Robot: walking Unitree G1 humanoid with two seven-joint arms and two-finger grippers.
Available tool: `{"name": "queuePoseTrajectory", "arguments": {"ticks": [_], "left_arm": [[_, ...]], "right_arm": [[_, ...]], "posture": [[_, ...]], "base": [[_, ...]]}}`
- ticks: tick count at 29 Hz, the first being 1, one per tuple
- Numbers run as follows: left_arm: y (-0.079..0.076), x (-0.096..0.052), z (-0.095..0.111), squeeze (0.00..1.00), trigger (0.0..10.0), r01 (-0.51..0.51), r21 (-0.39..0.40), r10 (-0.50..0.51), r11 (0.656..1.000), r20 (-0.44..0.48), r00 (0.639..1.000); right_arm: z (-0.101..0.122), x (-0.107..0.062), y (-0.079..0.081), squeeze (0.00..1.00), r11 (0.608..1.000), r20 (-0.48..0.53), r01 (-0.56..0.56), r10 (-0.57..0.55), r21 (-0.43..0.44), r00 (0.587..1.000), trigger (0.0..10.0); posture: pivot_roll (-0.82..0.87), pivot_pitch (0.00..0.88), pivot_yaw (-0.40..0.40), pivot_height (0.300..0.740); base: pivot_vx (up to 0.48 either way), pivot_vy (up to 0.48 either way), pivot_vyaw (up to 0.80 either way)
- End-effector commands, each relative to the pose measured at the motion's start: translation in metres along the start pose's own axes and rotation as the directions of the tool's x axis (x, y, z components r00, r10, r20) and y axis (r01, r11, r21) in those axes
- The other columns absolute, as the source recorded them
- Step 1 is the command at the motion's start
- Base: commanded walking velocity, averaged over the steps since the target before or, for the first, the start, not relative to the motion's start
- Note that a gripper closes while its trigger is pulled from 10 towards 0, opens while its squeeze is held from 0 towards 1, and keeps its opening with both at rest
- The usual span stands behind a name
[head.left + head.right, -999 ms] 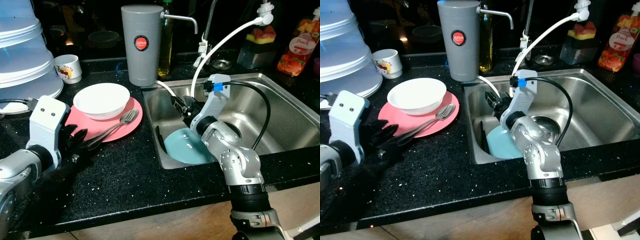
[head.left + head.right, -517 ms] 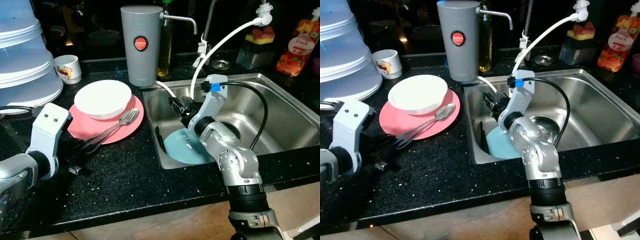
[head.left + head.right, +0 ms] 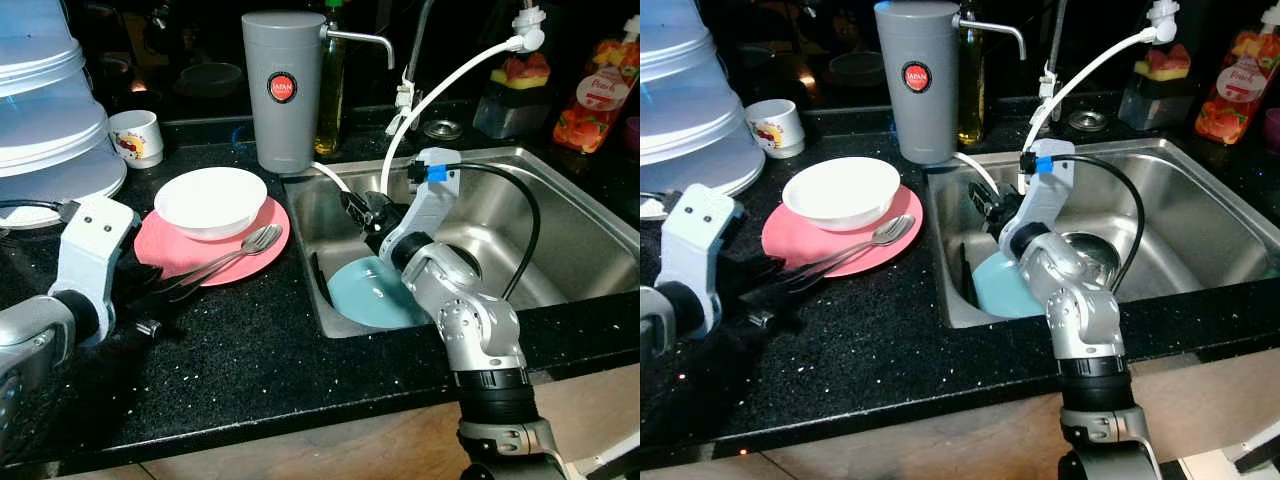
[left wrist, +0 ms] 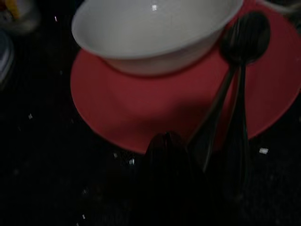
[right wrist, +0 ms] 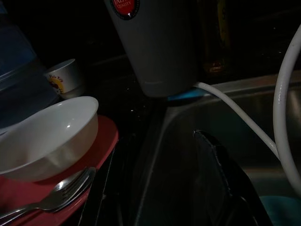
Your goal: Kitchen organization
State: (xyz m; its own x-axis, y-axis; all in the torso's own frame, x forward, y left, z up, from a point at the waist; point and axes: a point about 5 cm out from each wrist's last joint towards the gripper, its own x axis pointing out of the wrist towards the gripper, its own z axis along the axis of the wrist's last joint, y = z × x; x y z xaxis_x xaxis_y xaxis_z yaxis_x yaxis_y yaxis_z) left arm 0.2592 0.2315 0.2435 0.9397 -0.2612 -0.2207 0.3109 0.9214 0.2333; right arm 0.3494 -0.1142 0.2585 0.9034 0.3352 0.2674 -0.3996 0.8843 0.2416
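You are looking down at a black speckled kitchen counter (image 3: 260,340) with a steel sink (image 3: 560,230) set into its right half.

Nearest you, at the lower left of the frame, the left gripper (image 3: 150,290) rests low on the counter at the near edge of the pink plate (image 3: 180,255). Over the last second the arm drew back a little and came forward again, and the plate, with the white bowl (image 3: 210,200) on it, now sits slightly further toward the upper right. The spoon (image 3: 255,240) and fork (image 3: 845,255) lie across the plate with their handles running down toward the black fingers (image 4: 167,155). Your wrist camera shows the fingers close together just beside the handles, but it is too dark there to tell whether they are pinching the cutlery or merely touching it. I read this as a nudge of the plate.

Right of centre, the right gripper (image 3: 362,212) hangs over the sink near its left wall, above the blue plate (image 3: 370,290); it has barely moved, and I cannot tell how its fingers stand.

Further back stand a grey canister (image 3: 283,90), a small printed cup (image 3: 135,135) and, at far left, stacked white lids (image 3: 50,110).
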Motion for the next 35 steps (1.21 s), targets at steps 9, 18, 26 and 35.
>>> {"name": "queuePoseTrajectory", "arguments": {"ticks": [9,18,26,35], "left_arm": [[-0.008,-0.005,0.027,0.00,0.0,0.075,-0.004,-0.073,0.997,0.191,0.979],[-0.015,-0.007,0.046,0.00,0.0,0.108,0.039,-0.115,0.993,0.329,0.937],[0.016,-0.011,0.025,1.00,10.0,-0.151,0.075,0.138,0.986,0.158,0.978],[0.009,-0.013,0.020,1.00,10.0,-0.050,0.008,0.048,0.999,0.159,0.986]], "right_arm": [[0.000,0.002,-0.002,0.00,1.000,-0.003,0.004,-0.004,0.023,1.000,10.0],[0.000,0.002,-0.004,0.00,1.000,-0.003,0.007,-0.006,0.026,1.000,10.0],[-0.001,0.002,-0.004,0.00,0.999,-0.005,0.007,-0.007,0.031,1.000,10.0],[0.000,0.002,-0.002,0.00,0.999,-0.002,0.001,-0.001,0.035,1.000,10.0]], "posture": [[0.08,0.061,0.044,0.740],[0.08,0.062,0.044,0.740],[0.08,0.062,0.046,0.740],[0.08,0.064,0.043,0.740]], "base": [[0.000,0.000,0.00],[0.000,0.000,0.00],[0.000,0.000,0.00],[0.000,0.000,0.00]]}}
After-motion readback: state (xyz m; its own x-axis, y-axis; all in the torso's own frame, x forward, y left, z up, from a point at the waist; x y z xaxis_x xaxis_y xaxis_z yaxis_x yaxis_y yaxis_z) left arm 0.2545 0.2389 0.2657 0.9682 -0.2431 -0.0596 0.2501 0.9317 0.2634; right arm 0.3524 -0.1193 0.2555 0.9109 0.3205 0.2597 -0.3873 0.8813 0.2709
